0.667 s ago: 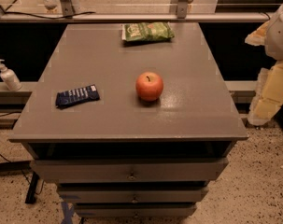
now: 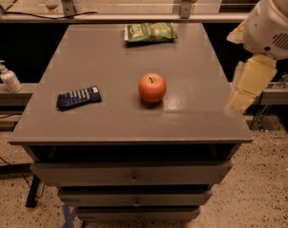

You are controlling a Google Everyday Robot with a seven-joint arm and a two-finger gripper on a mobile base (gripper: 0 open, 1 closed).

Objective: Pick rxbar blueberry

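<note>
— What takes up the most room?

— A grey table, with drawers stacked under its near edge. Past its right edge hangs the robot's white arm. The cream gripper sits below the arm, off the tabletop and beside the middle of the right edge. Whether the gripper is apart or together I cannot tell.

— And on the top?

— A green chip bag lies at the far edge, its print too small to read. A red apple stands near the middle. The rxbar blueberry lies flat on the near left part, close to the left edge and well apart from the apple. It is navy, with rows of white lettering I cannot make out. Bare tabletop surrounds it on every side.

— Anything else?

— A white pump bottle stands on a ledge left of the table.
</note>
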